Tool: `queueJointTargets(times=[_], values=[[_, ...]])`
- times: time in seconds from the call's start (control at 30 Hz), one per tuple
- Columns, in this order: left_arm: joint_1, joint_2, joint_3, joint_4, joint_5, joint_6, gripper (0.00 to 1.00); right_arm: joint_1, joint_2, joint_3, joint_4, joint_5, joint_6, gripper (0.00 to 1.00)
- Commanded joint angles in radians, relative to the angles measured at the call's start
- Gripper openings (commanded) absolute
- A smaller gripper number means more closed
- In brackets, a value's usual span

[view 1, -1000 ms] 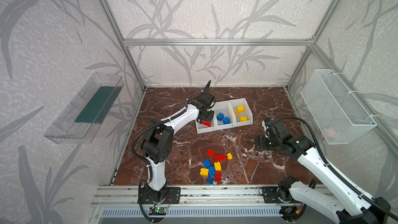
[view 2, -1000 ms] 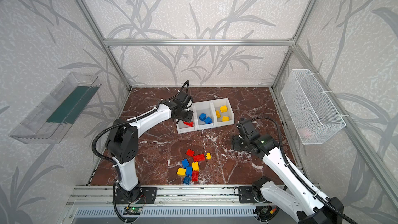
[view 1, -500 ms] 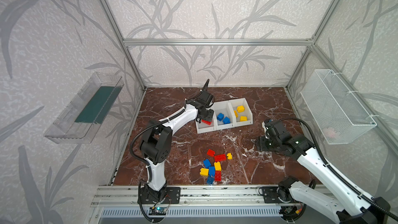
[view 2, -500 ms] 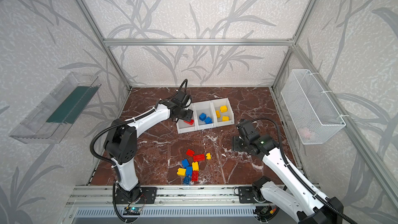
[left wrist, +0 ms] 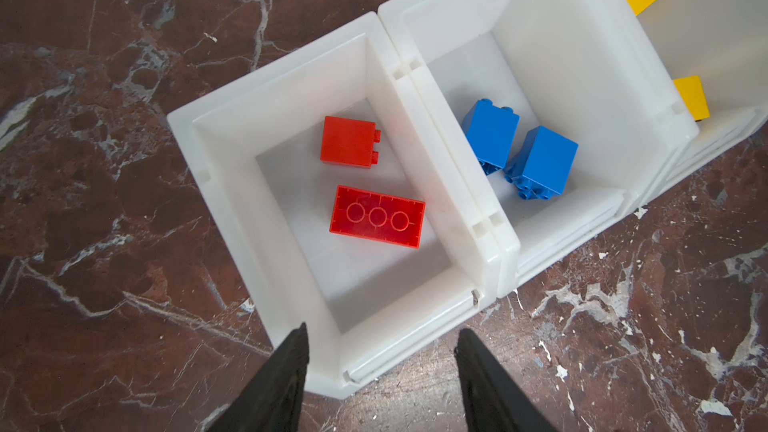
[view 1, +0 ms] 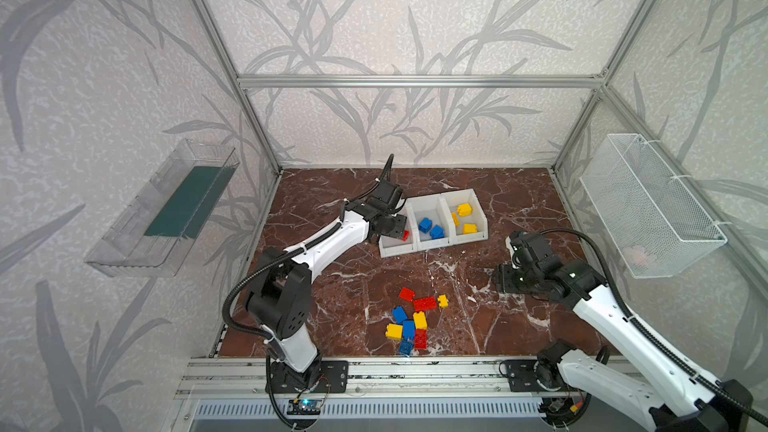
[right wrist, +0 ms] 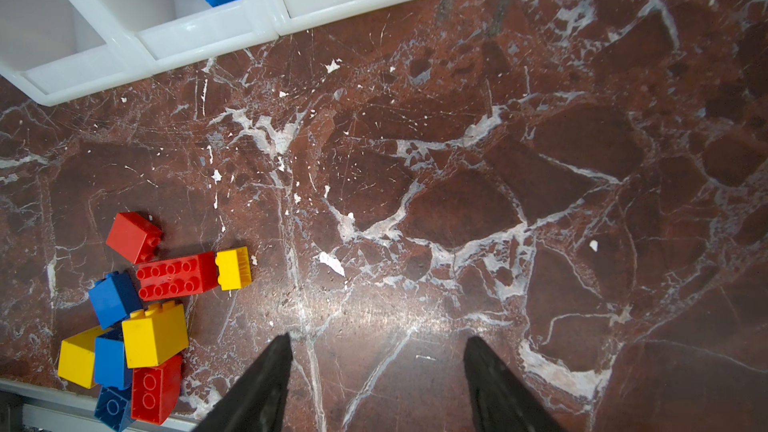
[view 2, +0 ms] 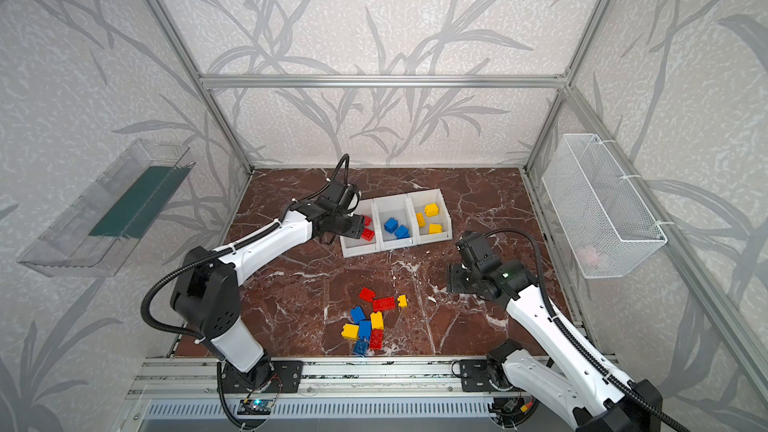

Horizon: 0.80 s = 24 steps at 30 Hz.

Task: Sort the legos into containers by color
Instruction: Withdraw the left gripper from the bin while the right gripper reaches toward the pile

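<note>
Legos (view 1: 419, 320) lie half sorted: a heap (view 2: 372, 324) of red, blue and yellow ones sits on the bench (view 1: 353, 284) near its front edge. Two red bricks (left wrist: 376, 216) rest in the first container (left wrist: 232, 184), two blue bricks (left wrist: 540, 160) in the middle container (left wrist: 561, 56), and yellow bricks (view 1: 464, 209) in the third container (view 1: 471, 238). My left tool (left wrist: 382, 329) hangs over the first container's rim, jaws apart, holding nothing. My right tool (right wrist: 378, 337) hovers above bare bench beside the heap, jaws apart, empty.

— What's in the white bins (view 1: 432, 244)?
— They sit side by side at twelve o'clock. Two red bricks (left wrist: 376, 216) lie in the nine-o'clock bin, two blue bricks (left wrist: 542, 160) in the middle, three yellow bricks (view 1: 464, 209) at three.
— And unsorted?
— A loose pile (view 1: 419, 320) of all three colours, six o'clock.
</note>
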Motion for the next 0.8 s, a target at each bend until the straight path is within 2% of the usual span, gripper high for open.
queueJointTargets(times=[0.0, 0.2, 0.43, 0.77], values=[[0.004, -0.082, -0.046, 0.013, -0.029, -0.029, 0.6, 0.03, 0.012, -0.009, -0.004, -0.002, 0.021, 0.67], [0.007, -0.232, -0.189, 0.046, -0.07, -0.08, 0.6, 0.186, 0.127, 0.017, 0.049, 0.031, 0.085, 0.67], [0.013, -0.424, -0.397, 0.11, -0.137, -0.133, 0.63, 0.396, 0.364, 0.137, 0.084, 0.076, 0.177, 0.67], [0.015, -0.571, -0.521, 0.115, -0.154, -0.17, 0.64, 0.602, 0.672, 0.332, 0.13, 0.106, 0.241, 0.71]])
